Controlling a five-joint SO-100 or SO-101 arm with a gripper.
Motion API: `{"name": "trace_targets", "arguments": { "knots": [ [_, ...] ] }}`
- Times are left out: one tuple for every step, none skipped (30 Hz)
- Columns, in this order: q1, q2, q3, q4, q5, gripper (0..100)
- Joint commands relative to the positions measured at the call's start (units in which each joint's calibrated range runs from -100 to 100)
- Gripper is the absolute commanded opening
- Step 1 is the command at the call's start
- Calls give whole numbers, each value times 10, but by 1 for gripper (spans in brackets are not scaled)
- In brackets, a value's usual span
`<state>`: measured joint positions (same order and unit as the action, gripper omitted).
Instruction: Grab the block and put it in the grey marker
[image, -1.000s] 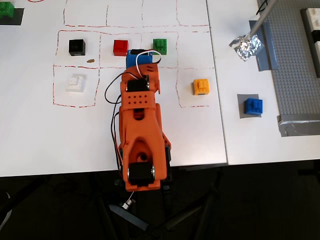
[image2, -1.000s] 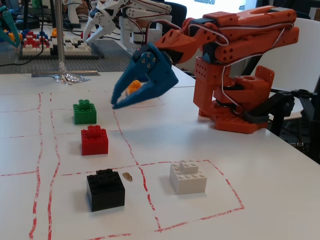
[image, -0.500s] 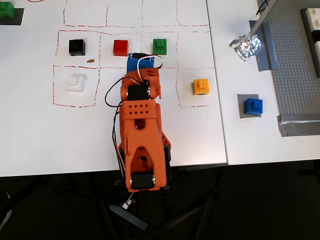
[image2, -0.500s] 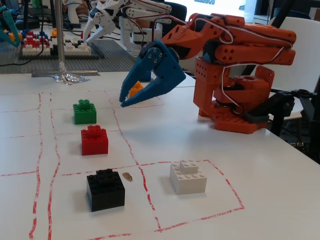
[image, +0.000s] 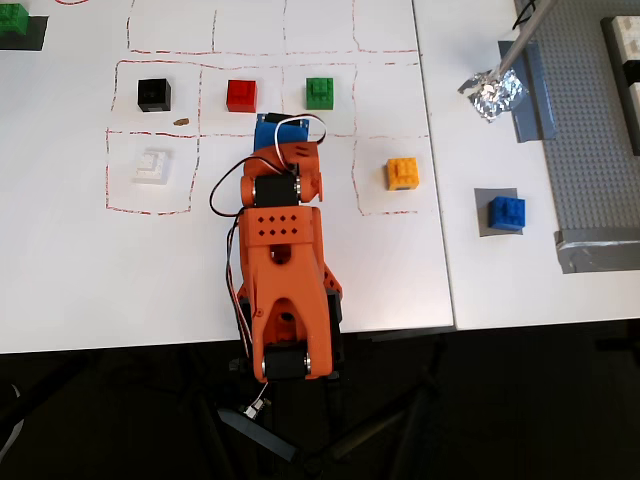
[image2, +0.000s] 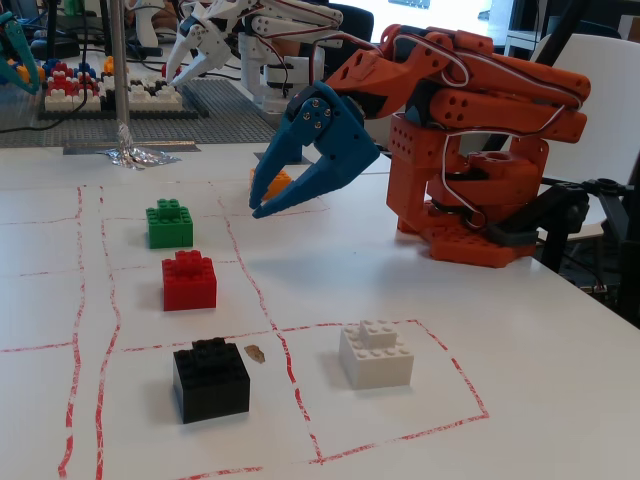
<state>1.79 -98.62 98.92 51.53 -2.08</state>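
The blue block (image: 506, 212) rests on the grey marker (image: 481, 226), a dark square patch on the right-hand table in the overhead view. Both show partly behind the gripper in the fixed view. My gripper (image: 272, 124) has blue fingers on an orange arm and hangs far left of the block, between the red and green bricks' squares. In the fixed view the gripper (image2: 258, 203) is shut above the table with nothing held; an orange brick (image2: 278, 181) shows behind its fingers.
Red-lined squares hold a black brick (image: 154, 94), red brick (image: 241, 95), green brick (image: 320, 92), white brick (image: 152, 165) and orange brick (image: 402, 173). Crumpled foil (image: 492, 92) lies beyond the block; a grey studded baseplate (image: 590, 120) and a tape strip (image: 595, 250) lie right of the block.
The arm has moved back slightly toward its base. The shut gripper has pulled away from the green and red bricks. The block has not moved.
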Motion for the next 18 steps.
{"name": "trace_targets", "arguments": {
  "knots": [
    [-18,-9,9,-3,-9,0],
    [-14,-9,9,-3,-11,0],
    [-13,-9,9,-3,-11,0],
    [-13,-9,9,-3,-10,0],
    [-13,-9,9,-3,-10,0],
    [-13,-9,9,-3,-10,0],
    [-13,-9,9,-3,-10,0],
    [-13,-9,9,-3,-10,0],
    [-13,-9,9,-3,-10,0],
    [-13,-9,9,-3,-10,0],
    [-13,-9,9,-3,-10,0],
    [-13,-9,9,-3,-10,0],
    [-13,-9,9,-3,-10,0],
    [-13,-9,9,-3,-10,0],
    [-13,-9,9,-3,-10,0],
    [-13,-9,9,-3,-10,0],
    [-13,-9,9,-3,-10,0],
    [-13,-9,9,-3,-10,0]
  ]
}}
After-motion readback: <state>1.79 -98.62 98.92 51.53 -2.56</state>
